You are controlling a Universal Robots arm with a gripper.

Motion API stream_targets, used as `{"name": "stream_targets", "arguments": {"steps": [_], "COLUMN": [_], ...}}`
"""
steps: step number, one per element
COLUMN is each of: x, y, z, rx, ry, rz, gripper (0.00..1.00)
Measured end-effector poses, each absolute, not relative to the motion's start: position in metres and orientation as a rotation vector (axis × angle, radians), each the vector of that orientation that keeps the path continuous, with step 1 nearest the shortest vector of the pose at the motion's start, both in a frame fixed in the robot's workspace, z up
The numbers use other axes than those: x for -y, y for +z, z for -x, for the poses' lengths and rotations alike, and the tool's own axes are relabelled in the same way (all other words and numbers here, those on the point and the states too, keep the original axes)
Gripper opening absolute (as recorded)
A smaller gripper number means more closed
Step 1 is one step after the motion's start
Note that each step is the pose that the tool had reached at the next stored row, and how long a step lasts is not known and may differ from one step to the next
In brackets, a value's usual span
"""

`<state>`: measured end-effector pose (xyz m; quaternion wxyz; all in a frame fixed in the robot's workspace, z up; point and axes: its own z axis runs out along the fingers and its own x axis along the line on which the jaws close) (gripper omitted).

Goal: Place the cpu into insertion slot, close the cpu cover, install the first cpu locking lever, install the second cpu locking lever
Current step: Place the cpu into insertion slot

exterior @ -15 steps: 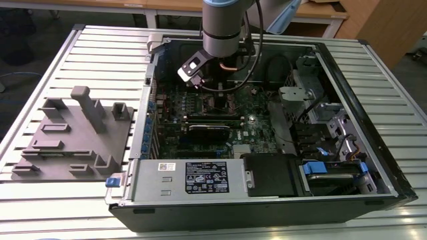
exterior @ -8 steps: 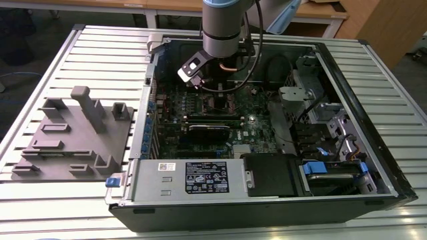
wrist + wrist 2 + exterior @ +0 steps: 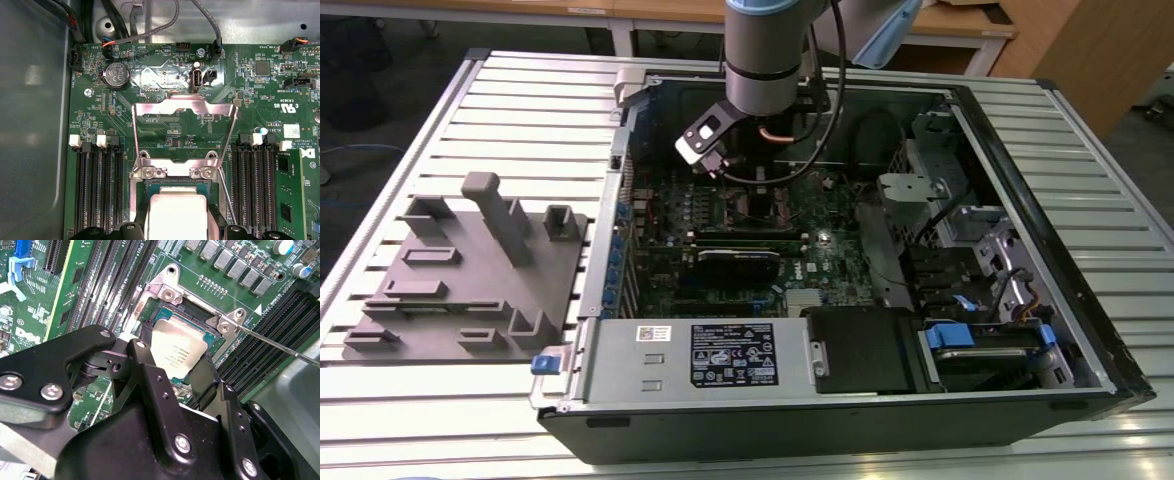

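Note:
In both wrist views the cpu (image 3: 182, 347) (image 3: 177, 207), a flat square chip with a silver-grey top, lies level in or just over the insertion slot (image 3: 165, 315) (image 3: 145, 187) on the green motherboard (image 3: 834, 250). My gripper (image 3: 177, 360) (image 3: 178, 226) (image 3: 750, 190) is straight above it, with one black finger (image 3: 145, 352) against each opposite edge of the chip. The cpu cover (image 3: 175, 156), a silvery frame with a square window, is swung open and away from the slot. A thin locking lever (image 3: 280, 346) (image 3: 227, 197) juts out beside the slot.
Rows of long black memory slots (image 3: 97, 190) (image 3: 255, 185) flank the socket. The motherboard lies inside an open computer case (image 3: 1027, 200) with a power supply (image 3: 720, 355), a black card (image 3: 736, 262) and cables. A grey fixture block (image 3: 467, 270) stands on the slatted table at the exterior view's left.

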<state>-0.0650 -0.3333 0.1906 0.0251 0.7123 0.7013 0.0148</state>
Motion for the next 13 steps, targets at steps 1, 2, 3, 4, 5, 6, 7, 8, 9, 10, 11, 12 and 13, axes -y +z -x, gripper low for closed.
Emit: {"name": "stream_targets", "arguments": {"steps": [1, 2, 3, 4, 5, 6, 7, 8, 9, 10, 11, 12, 13], "x": [0.3333, 0.3333, 0.3333, 0.3333, 0.3333, 0.3333, 0.3333, 0.3333, 0.3333, 0.3333, 0.3333, 0.3332, 0.3329], "y": [0.1906, 0.1904, 0.1902, 0.1901, 0.1901, 0.19, 0.19, 0.1899, 0.1899, 0.1899, 0.1899, 0.1897, 0.1892], "z": [0.065, 0.065, 0.0651, 0.0651, 0.0651, 0.065, 0.065, 0.065, 0.065, 0.065, 0.065, 0.0649, 0.0648], "rx": [-2.169, -2.169, -2.169, -2.169, -2.169, -2.169, -2.169, -2.169, -2.169, -2.169, -2.169, -2.169, -2.169], "ry": [0.046, 0.046, 0.046, 0.046, 0.045, 0.045, 0.046, 0.046, 0.046, 0.046, 0.046, 0.047, 0.05], "rz": [-2.203, -2.203, -2.203, -2.203, -2.203, -2.203, -2.203, -2.203, -2.203, -2.203, -2.203, -2.202, -2.203], "gripper": [0.54, 0.54, 0.54, 0.54, 0.54, 0.54, 0.54, 0.54, 0.54, 0.54, 0.54, 0.54, 0.55]}}
